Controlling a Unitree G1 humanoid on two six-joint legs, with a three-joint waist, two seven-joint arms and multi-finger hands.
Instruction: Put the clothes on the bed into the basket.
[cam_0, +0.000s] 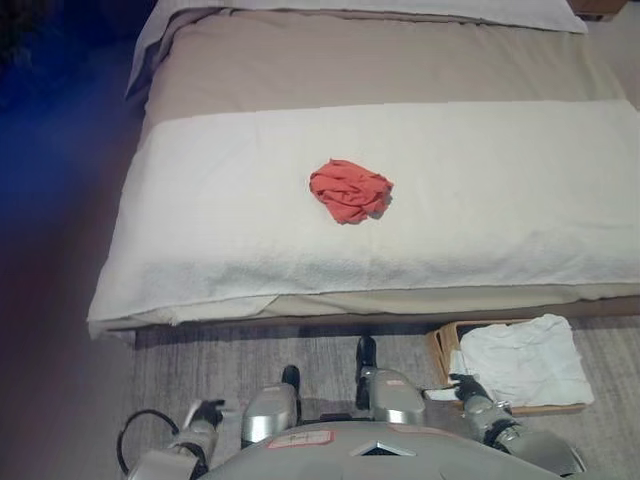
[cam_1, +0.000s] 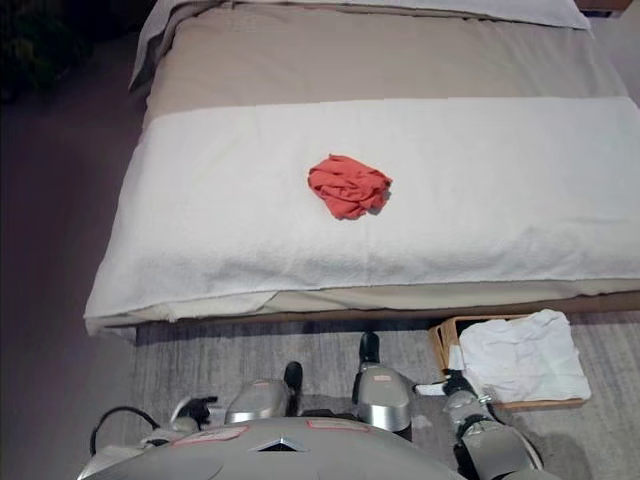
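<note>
We see a crumpled coral-red cloth (cam_0: 350, 190) bunched into a soft rounded heap near the middle of the nubbly white terry blanket (cam_0: 200, 230) that crosses the wide beige-sheeted bed (cam_0: 350, 60). On the grey floor (cam_0: 200, 360) at the bed's foot, to our right, stands a shallow rectangular woven tan basket (cam_0: 441, 350) with a folded white fabric (cam_0: 520, 360) draped over it. Our right hand (cam_0: 468, 388) hangs low just beside the basket's near left corner and our left hand (cam_0: 205, 412) low on the other side, and we cannot tell how either hand's fingers are set.

Basket (cam_0: 446, 345) mostly hidden — white cloth (cam_0: 520, 358) covers it.
</note>
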